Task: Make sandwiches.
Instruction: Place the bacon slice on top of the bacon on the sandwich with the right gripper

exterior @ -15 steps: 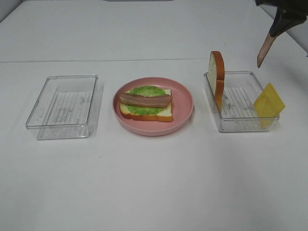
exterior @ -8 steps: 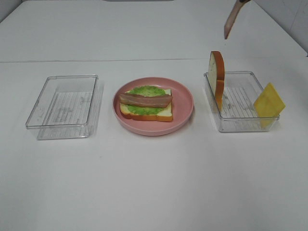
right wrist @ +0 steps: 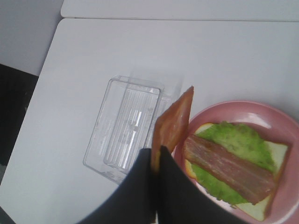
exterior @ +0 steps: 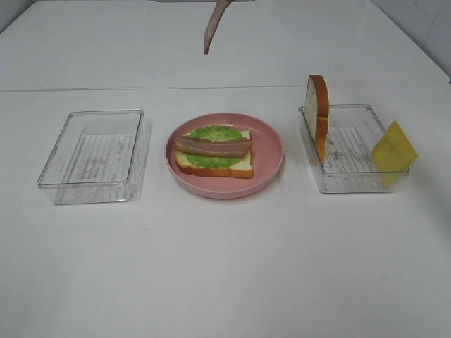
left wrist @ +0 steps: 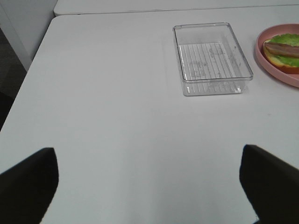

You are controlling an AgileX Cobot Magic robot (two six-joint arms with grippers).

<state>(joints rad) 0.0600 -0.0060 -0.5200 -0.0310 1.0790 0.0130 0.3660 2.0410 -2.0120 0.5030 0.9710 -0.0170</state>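
Sandwich (exterior: 213,153): part-built, open-faced, lying at the centre of a round pink plate (exterior: 271,144) in the middle of the white table (exterior: 225,267).
- Layers, bottom up: one bread slice (exterior: 239,166), a green lettuce leaf (exterior: 215,132), one bacon strip (exterior: 213,146) laid across, running 9 to 3 o'clock.
- Second bacon strip (exterior: 213,28): in the air at 12 o'clock from the plate, hanging downward, touching nothing below.
- Right gripper (right wrist: 155,154): jaws pinched narrow on the upper end of that hanging strip.
- Left gripper (left wrist: 148,156): jaws spread wide, holding nothing, over bare table.
- Right tray (exterior: 352,184), clear, at 3 o'clock from the plate: second bread slice (exterior: 318,116) standing on edge at its 9 o'clock end; yellow cheese square (exterior: 393,151) tilted against its 3 o'clock end.
- Left tray (exterior: 91,190), clear, at 9 o'clock from the plate.
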